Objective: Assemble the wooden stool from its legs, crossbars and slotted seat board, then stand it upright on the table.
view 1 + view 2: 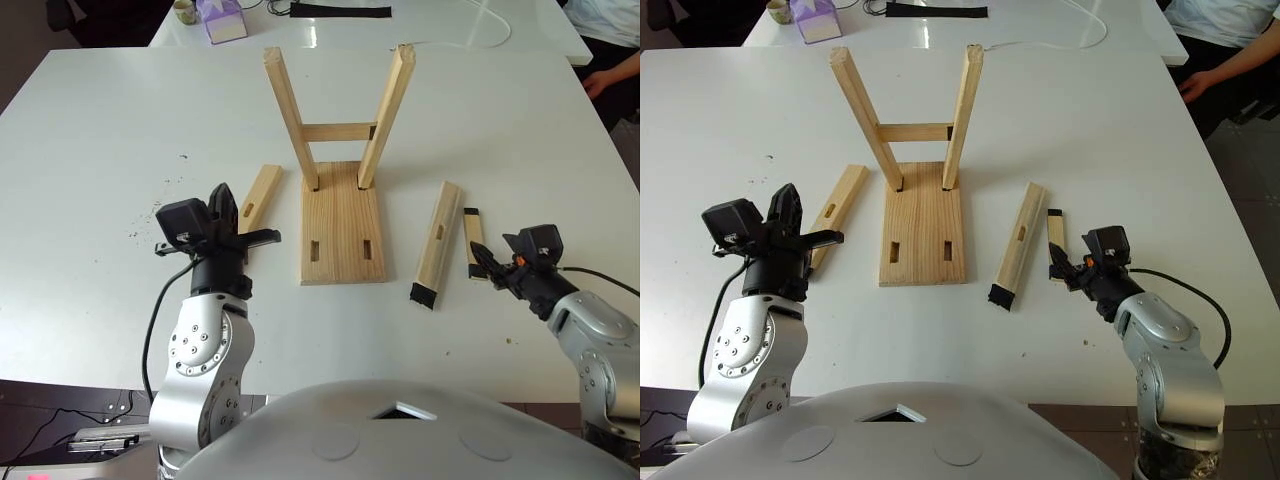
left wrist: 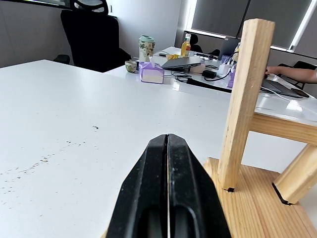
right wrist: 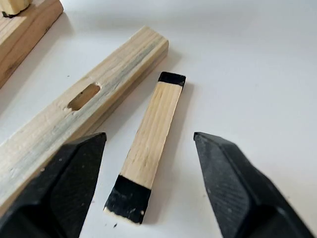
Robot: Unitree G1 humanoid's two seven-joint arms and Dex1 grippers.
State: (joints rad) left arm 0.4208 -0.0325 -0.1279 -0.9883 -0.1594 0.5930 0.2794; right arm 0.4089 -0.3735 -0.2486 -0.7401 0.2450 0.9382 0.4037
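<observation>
Picking up the loose crossbar looks like the step in hand. The right end effector hangs wide open and empty, straddling a short pale wooden crossbar with black-painted ends at the near right. The left end effector is fully closed on nothing, near left, beside a loose pale wooden leg.

In the middle lies the flat slotted wooden seat board. 2 upright wooden legs stand in its far slots, joined by 1 fitted crossbar; 2 near slots are empty. A second loose leg with a black tip lies right of the board.

Next, the right end effector likely needs to close squarely on the bar.

The white tabletop carries dark specks at left. Beyond it, another table holds a purple tissue box.
</observation>
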